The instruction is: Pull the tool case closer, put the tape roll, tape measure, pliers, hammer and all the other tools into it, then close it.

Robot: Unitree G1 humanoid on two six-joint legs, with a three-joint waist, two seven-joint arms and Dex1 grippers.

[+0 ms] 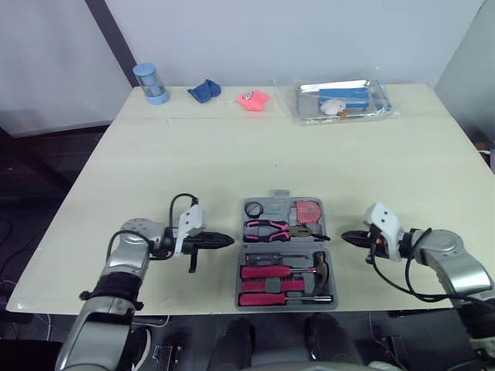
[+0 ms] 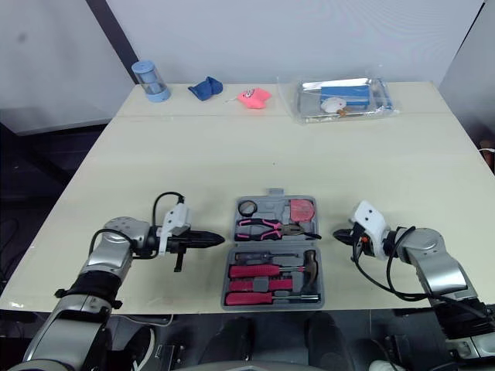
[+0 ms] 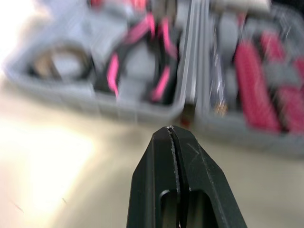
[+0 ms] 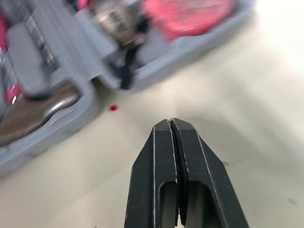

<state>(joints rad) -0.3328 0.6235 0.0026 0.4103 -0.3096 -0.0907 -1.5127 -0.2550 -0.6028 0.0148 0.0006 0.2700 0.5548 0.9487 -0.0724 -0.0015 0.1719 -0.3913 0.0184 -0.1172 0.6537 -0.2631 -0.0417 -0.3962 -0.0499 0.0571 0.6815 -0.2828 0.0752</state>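
Observation:
The grey tool case [image 1: 286, 254] lies open near the table's front edge, both halves flat. Its far half holds a tape roll [image 1: 254, 209], the pink-handled pliers [image 1: 267, 229] and a pink tape measure [image 1: 308, 212]. Its near half holds pink-handled tools [image 1: 267, 272] and the hammer [image 1: 320, 268]. My left gripper [image 1: 229, 240] is shut and empty, pointing at the case's left side, a short gap away. On the other side, my right gripper [image 1: 345, 236] is shut and empty, just right of the case hinge. The wrist views show the left fingertips [image 3: 170, 135] and right fingertips [image 4: 169, 127] pressed together.
At the table's far edge stand a blue cylinder [image 1: 151, 83], a blue cloth [image 1: 204, 90], a pink toy [image 1: 253, 100] and a clear tray [image 1: 342, 100] with a blue box. The table front edge [image 1: 193, 309] lies just below the case.

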